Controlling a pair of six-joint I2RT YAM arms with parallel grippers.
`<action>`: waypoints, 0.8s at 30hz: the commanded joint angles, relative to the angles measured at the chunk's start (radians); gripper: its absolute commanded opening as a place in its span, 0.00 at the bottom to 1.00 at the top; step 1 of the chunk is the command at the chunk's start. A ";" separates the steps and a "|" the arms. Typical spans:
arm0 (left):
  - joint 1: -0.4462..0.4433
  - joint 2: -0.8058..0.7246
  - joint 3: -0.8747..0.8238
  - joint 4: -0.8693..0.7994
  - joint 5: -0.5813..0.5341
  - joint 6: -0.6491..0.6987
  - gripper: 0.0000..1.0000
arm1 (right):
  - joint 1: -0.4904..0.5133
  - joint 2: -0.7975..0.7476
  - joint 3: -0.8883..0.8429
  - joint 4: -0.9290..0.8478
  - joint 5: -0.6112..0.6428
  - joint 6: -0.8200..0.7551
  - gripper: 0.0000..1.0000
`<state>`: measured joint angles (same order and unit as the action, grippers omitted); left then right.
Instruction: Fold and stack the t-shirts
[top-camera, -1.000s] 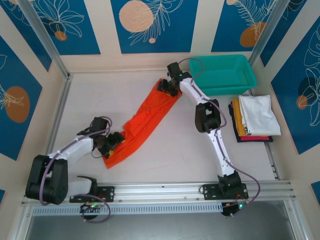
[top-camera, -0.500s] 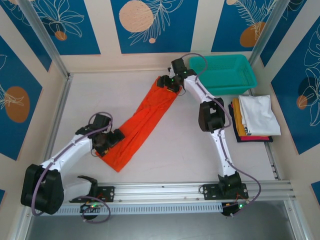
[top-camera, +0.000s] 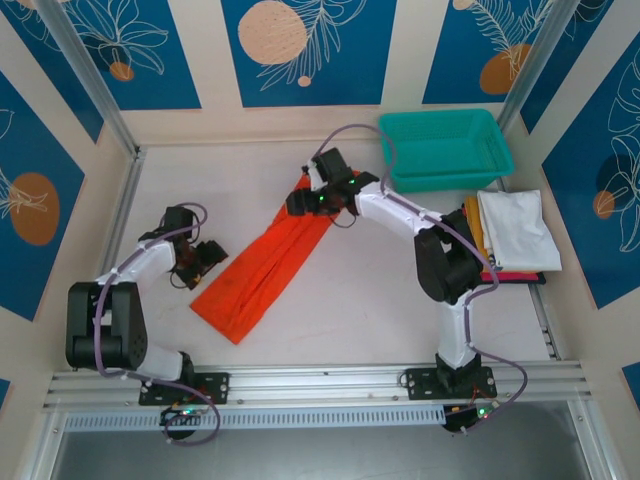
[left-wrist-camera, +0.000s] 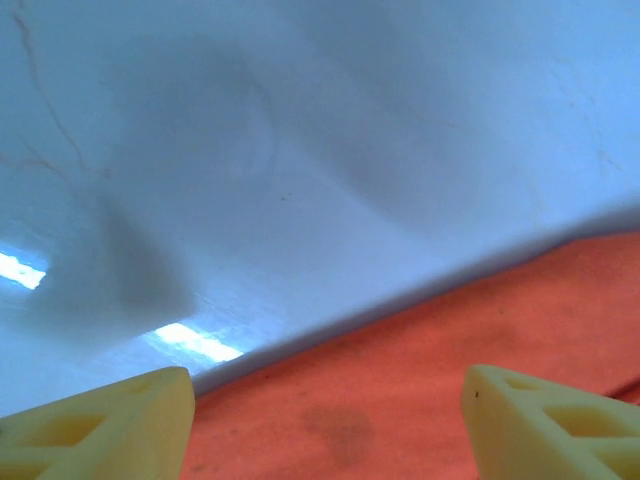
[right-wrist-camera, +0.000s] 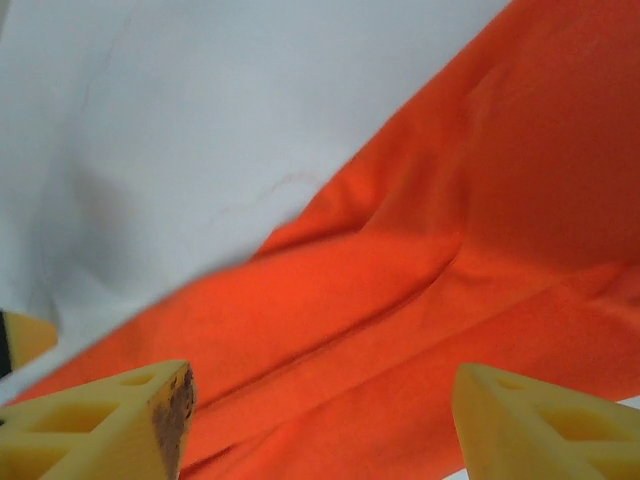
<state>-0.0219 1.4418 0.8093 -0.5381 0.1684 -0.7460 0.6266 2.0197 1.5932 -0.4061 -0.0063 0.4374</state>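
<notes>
- The left gripper (top-camera: 196, 262) is nearest. Its jaws are wide apart and hold nothing. It sits just beside the near end of the orange-red t-shirt (top-camera: 262, 272).
- That shirt lies flat on the white table (top-camera: 150, 200) as one long narrow strip, running diagonally from near left to far centre.
- The right gripper (top-camera: 305, 200) hovers over the strip's far end, equally wide open and empty.
- The next step is probably the end-to-end fold. To do it well, pinch every layer at one short end, lift low, and lay it squarely on the other end with the edges matched.
- At the right edge, well apart, is a folded stack (top-camera: 515, 228): white on top, with mustard, red and dark edges below.
- Farthest is a teal basket (top-camera: 450, 178).
- Count: two grippers, one unfolded shirt, one stack showing at least four layers, one basket.
</notes>
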 joint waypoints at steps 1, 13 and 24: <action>-0.013 -0.050 -0.050 -0.033 0.037 0.012 0.63 | 0.008 -0.013 -0.034 0.033 0.020 0.031 0.69; -0.187 -0.143 -0.257 -0.021 0.122 -0.145 0.49 | 0.003 -0.028 -0.087 0.022 0.075 0.074 0.66; -0.412 -0.134 -0.274 0.019 0.132 -0.263 0.49 | -0.117 0.237 0.134 -0.089 0.151 0.298 0.58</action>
<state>-0.3897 1.2839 0.5648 -0.5041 0.2844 -0.9592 0.5285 2.1906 1.6627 -0.4335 0.1337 0.6624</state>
